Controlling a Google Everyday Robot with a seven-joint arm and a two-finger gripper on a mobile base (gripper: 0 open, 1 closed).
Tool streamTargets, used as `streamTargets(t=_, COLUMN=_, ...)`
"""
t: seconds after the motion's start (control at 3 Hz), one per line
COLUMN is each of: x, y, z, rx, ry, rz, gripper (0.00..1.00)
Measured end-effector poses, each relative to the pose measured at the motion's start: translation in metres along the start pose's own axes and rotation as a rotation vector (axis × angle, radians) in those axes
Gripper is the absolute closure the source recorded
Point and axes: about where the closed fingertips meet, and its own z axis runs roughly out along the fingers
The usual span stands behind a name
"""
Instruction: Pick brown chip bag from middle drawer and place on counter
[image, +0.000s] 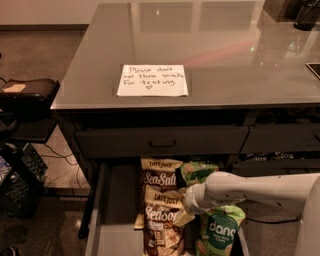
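Grasping was judged to be the step in hand. The middle drawer (116, 200) was seen pulled open below the counter (225, 50), and two matching brown bags were lying in it, face up, one behind the other. The near brown chip bag (159, 222) was laid partly over the far brown chip bag (159, 176). The gripper (183, 215) was held at the right edge of the near bag, at the end of the white arm (250, 187) that reached in from the right. Contact looked likely, but whether the gripper was wide or clamped on the bag could not be told. A near green pouch (220, 230) was packed just beside the bag, below the arm, and a far green pouch (199, 172) was lying to the right of the far bag.

Neither brown bag appeared to be lifted, so the task was judged to be at an early stage. For the next move, a firm hold on the near bag's edge would be needed. A lift clear of the drawer sides and of the upper drawer front (162, 142) would then be called for, without the neighbouring bags being dragged along. The bag could afterwards be set on bare counter beside the paper note (152, 80).
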Motion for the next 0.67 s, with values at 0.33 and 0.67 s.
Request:
streamTargets(t=0.33, x=-0.005, y=0.002, z=0.005, rx=-0.030, ry=-0.036, rz=0.020, gripper=0.62)
streamTargets(t=0.67, x=-0.022, y=0.004, z=-0.003, rx=-0.045, ry=-0.066, rz=0.028, gripper=0.84)
